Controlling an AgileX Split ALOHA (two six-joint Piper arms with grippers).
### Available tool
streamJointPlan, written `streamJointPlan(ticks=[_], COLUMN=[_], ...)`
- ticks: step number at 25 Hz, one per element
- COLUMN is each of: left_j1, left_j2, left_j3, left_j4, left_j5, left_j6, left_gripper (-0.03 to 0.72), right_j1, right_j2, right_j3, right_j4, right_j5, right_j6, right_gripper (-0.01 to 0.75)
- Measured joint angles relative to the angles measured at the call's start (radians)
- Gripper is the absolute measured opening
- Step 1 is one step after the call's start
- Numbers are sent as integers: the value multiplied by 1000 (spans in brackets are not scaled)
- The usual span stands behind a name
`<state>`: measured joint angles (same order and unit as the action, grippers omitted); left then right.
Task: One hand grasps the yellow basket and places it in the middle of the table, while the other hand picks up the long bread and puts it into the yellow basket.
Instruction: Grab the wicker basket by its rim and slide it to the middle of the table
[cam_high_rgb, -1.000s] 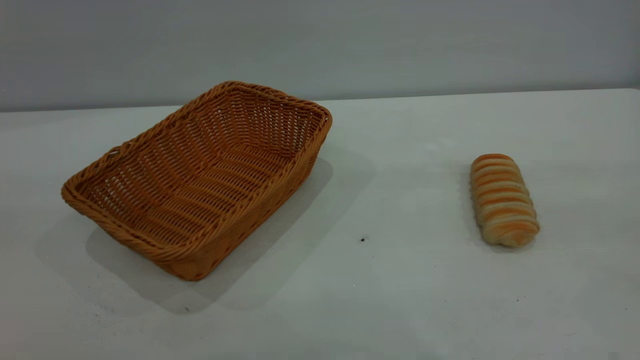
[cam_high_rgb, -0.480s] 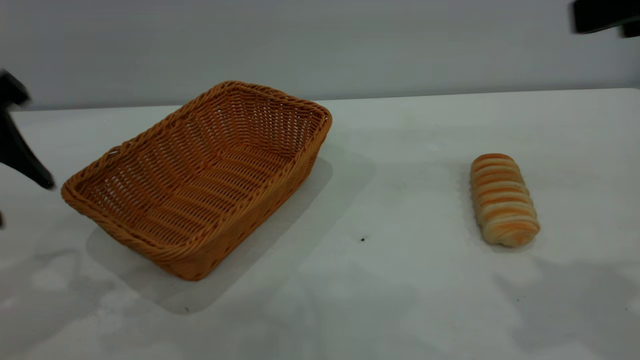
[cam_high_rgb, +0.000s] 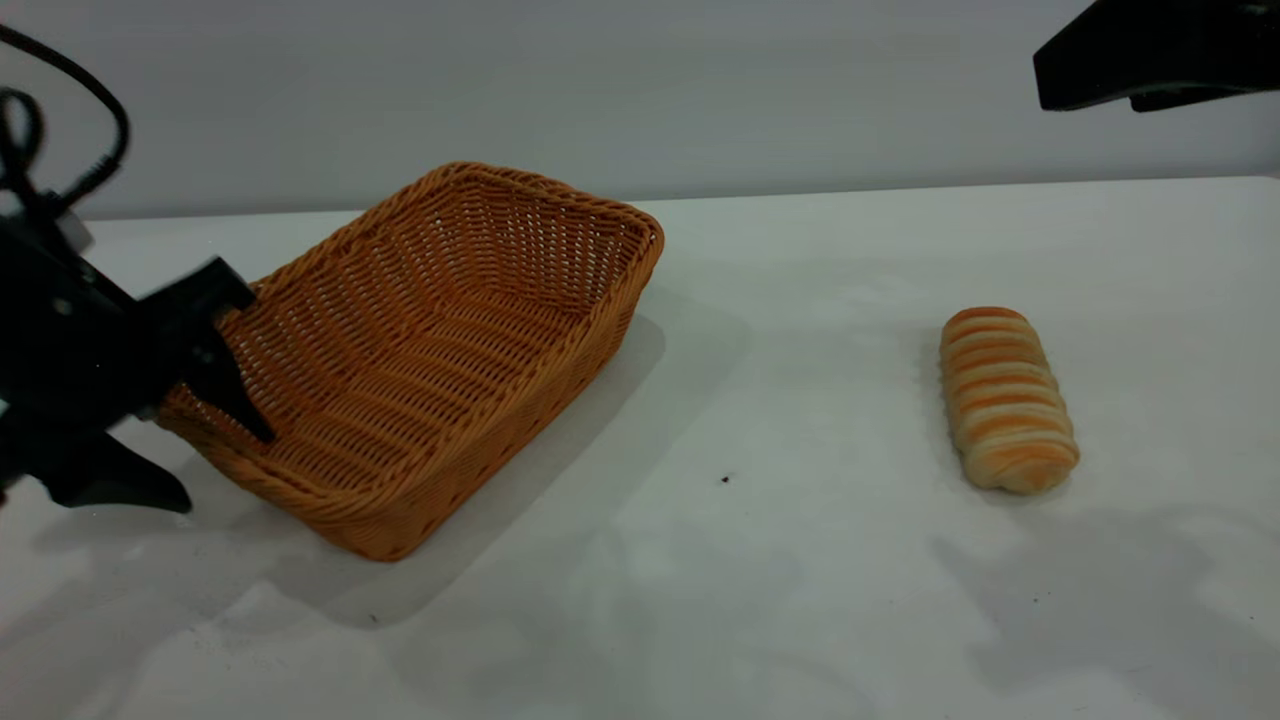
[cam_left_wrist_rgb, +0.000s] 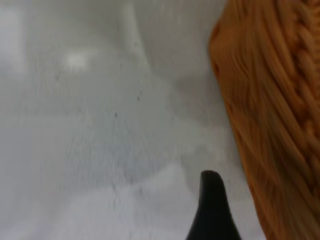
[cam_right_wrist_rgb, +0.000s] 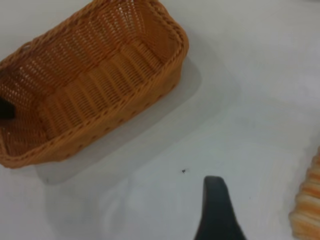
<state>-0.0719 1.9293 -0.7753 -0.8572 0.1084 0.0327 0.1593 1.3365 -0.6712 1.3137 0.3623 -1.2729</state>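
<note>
The yellow basket (cam_high_rgb: 430, 340) stands on the white table (cam_high_rgb: 800, 600) left of centre, empty. My left gripper (cam_high_rgb: 225, 470) is open at the basket's left end and straddles its rim, one finger inside and one outside, low by the table. The left wrist view shows one finger (cam_left_wrist_rgb: 212, 210) beside the basket's outer wall (cam_left_wrist_rgb: 270, 125). The long bread (cam_high_rgb: 1005, 400) lies on the table at the right. My right gripper (cam_high_rgb: 1060, 70) hangs high at the top right, open and empty, well above the bread. Its wrist view shows one finger (cam_right_wrist_rgb: 215, 210), the basket (cam_right_wrist_rgb: 95, 85) and the bread's end (cam_right_wrist_rgb: 307, 205).
A small dark speck (cam_high_rgb: 725, 480) lies on the table between basket and bread. A grey wall runs behind the table's far edge. A black cable (cam_high_rgb: 90, 110) loops above the left arm.
Both arms have come into view. The left gripper moved right onto the basket's left rim. The right gripper moved in further at the top right. Basket and bread have not moved.
</note>
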Motion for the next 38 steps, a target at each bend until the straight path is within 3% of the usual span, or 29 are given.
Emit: streamJointPlan(ticks=[3, 5, 6, 10, 18, 22, 27, 32, 38], left_j1=[-11, -12, -12, -12, -16, -16, -28, -54, -95], left_j2=[76, 115, 128, 133, 132, 170, 329, 468, 508], left_j3=[-47, -77, -89, -110, -268, -464, -743, -915, -948], left_j4=[-9, -10, -10, -32, 31, 158, 417, 492, 462], left_j5=[-6, 1, 4, -2, 159, 359, 633, 711, 707], left_j6=[0, 0, 0, -14, 178, 234, 131, 99, 92], left_gripper=[562, 488, 435, 102, 104, 104, 104, 104, 128], right_j1=[0, 0, 0, 0, 0, 0, 0, -52, -104], right_j2=[0, 0, 0, 0, 12, 80, 231, 392, 591], right_j3=[0, -1, -1, -1, -1, -19, -104, -193, -288], right_j4=[0, 0, 0, 0, -12, -17, -23, -25, -25], right_j5=[0, 0, 0, 0, -27, -89, -118, -128, -139], right_j6=[0, 0, 0, 0, 0, 0, 0, 0, 0], right_gripper=[559, 559, 559, 559, 559, 559, 559, 559, 559])
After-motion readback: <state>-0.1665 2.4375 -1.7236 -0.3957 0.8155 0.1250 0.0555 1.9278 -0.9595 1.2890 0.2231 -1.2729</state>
